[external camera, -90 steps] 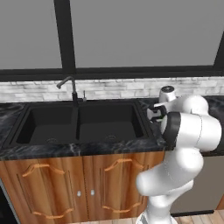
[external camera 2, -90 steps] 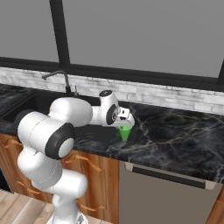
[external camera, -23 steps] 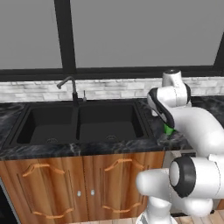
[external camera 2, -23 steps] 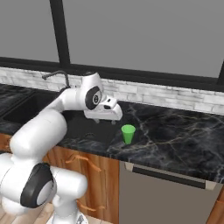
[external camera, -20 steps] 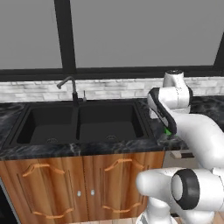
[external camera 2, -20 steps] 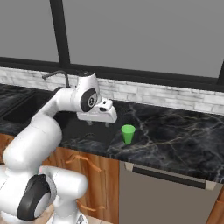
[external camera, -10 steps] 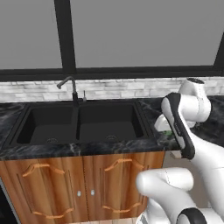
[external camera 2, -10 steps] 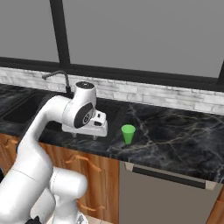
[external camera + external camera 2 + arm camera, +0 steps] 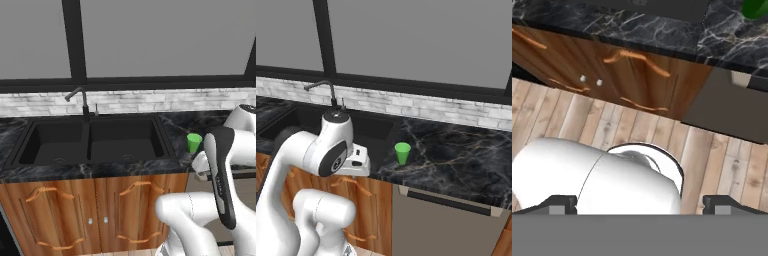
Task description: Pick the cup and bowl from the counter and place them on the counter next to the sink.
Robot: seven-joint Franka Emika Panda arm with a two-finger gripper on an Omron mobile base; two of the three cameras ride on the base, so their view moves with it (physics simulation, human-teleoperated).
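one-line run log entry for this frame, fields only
phase: cup placed, bowl pending | cup: upright on counter right of sink, released | gripper: open, empty, over the floor in front of the cabinets

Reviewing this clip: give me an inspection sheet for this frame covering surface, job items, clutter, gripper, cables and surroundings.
Surface: black marble counter, glossy, veined.
Job's things: green cup upright on the counter just right of the sink; bowl nothing seen.
Clutter: nothing seen.
Gripper: gripper open, holding nothing, fingers wide apart, pointing down at the wooden floor in front of the cabinets.
Cables: nothing seen.
Surroundings: faucet, white brick backsplash, dark-framed window.
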